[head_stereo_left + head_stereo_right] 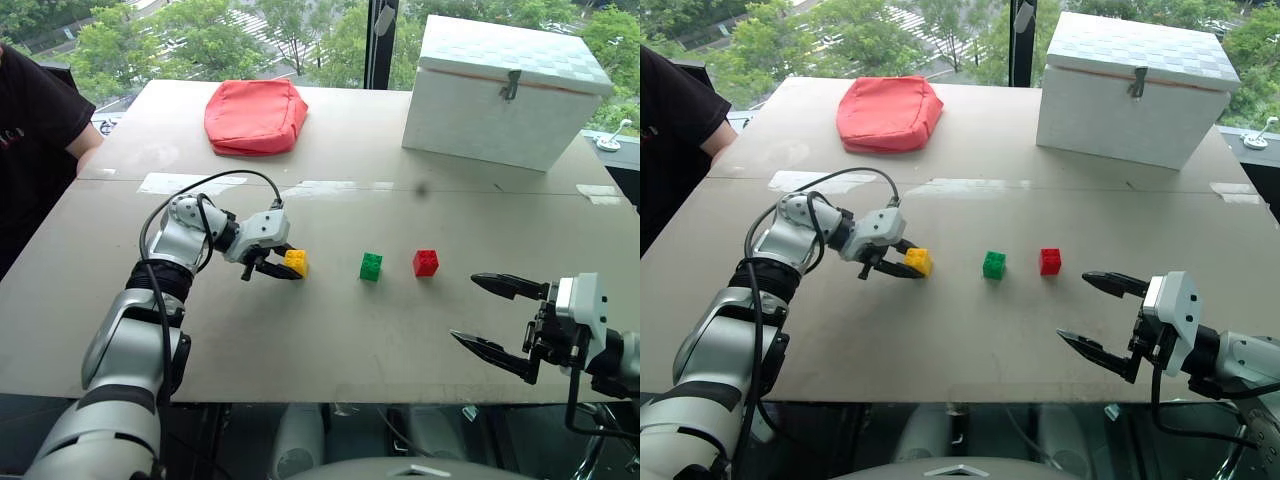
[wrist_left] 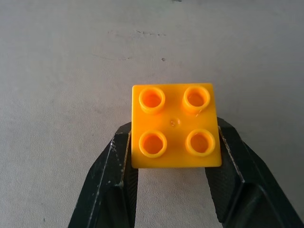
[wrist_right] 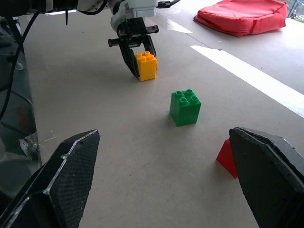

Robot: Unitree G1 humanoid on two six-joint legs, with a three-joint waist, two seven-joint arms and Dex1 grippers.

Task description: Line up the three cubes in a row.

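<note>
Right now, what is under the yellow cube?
The yellow cube, clamped in the left pincer, sits low over the bare table. Whether it touches is unclear; its underside is hidden.

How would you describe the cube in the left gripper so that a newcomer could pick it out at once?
Start at the white box at the table's far right, then come toward the near edge to a row of three small studded cubes. The yellow cube is the leftmost, beside the green cube and red cube, and the only one clamped between the left gripper's black fingers.
</note>
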